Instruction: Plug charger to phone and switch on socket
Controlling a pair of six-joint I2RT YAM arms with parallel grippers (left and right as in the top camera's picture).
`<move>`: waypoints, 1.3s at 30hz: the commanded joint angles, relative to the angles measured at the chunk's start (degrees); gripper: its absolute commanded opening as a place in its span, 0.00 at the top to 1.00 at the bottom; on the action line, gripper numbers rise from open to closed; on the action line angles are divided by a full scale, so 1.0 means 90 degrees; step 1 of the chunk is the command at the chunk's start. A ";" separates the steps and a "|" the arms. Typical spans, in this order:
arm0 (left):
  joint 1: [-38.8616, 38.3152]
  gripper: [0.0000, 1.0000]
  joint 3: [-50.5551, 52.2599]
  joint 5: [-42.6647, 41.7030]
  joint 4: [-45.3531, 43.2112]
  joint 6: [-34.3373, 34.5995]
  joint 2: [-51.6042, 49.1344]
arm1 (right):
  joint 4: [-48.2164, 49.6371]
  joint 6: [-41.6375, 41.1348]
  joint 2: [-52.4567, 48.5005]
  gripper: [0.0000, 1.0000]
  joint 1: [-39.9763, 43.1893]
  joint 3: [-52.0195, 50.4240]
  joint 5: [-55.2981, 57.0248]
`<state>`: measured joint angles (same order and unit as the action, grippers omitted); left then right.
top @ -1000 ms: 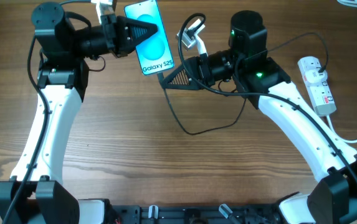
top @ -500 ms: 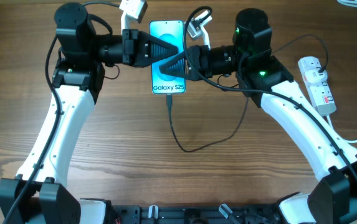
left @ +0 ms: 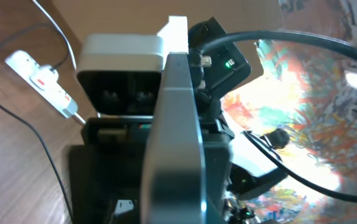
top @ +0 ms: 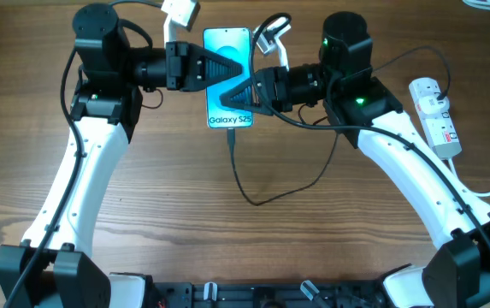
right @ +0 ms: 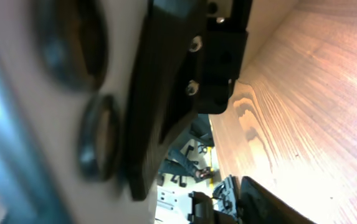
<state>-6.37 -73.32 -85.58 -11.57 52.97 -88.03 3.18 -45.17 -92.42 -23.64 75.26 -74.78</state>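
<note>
Phone (top: pixel 227 44) hemmed edge-to-edge between left end effector (top: pixel 230 68) and right end effector (top: pixel 233 92).

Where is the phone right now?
In the overhead view the phone is top centre, clamped by the left gripper, right gripper at its right edge, charger cable trailing below.

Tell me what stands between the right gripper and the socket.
No loose object. Between the right gripper and the socket are only its own arm and the charger cable, which runs past that arm toward the socket.
</note>
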 commanded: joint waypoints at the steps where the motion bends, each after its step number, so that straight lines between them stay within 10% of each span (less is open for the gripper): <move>1: 0.0017 0.96 0.0017 0.0141 -0.0019 -0.0369 0.0012 | 0.0017 0.0243 0.0102 0.54 0.0005 0.0138 -0.0168; 15: 0.0017 0.81 0.0017 0.0165 0.0508 -0.1202 0.0007 | -0.0012 0.0357 0.0102 0.94 0.0005 0.0134 -0.0046; 22: 0.0044 0.65 0.0017 0.0233 0.0505 -0.1202 0.0007 | -0.0029 0.0359 0.0102 0.96 0.0005 0.0134 0.0027; 24: 0.0170 0.00 0.0017 0.0306 0.0508 -0.1202 0.0007 | -0.0032 0.0367 0.0100 0.96 0.0005 0.0134 0.0027; 39: 0.1389 0.00 0.0017 0.0306 0.0576 -0.1197 0.0007 | -0.2781 0.2448 -0.0729 0.96 0.0695 0.0131 0.1880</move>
<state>5.93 -73.19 -82.76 -6.37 43.11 -88.07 -17.08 -32.51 -96.49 -17.39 75.61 -66.11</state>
